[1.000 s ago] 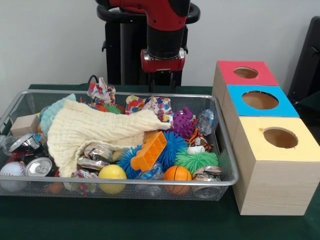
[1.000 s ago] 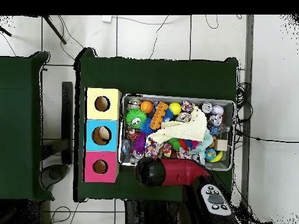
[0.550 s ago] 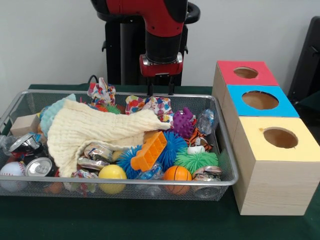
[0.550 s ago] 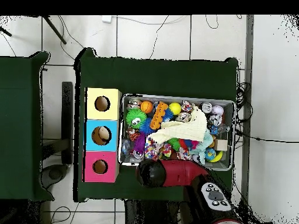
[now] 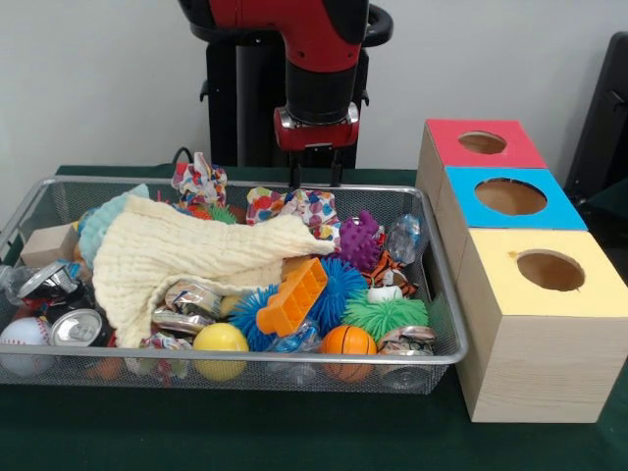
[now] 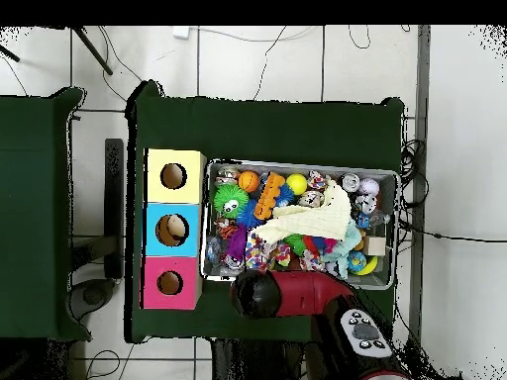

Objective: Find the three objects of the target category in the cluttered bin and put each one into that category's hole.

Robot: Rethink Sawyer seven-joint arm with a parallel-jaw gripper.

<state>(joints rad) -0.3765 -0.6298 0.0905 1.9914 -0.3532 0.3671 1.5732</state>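
from the front, the wire bin (image 5: 432,294) holds spiky balls, crushed cans, crumpled wrappers, an orange block (image 5: 291,296) and a cream cloth (image 5: 186,257) draped over its left half. the gripper (image 5: 315,177) hangs above the far rim, its two thin fingers (image 5: 293,176) apart and empty. the three boxes (image 5: 530,294), red, blue and yellow, stand just beside the bin

overhead, the arm (image 6: 292,294) hides the gripper, and something pale lies inside the blue box's hole (image 6: 172,230)
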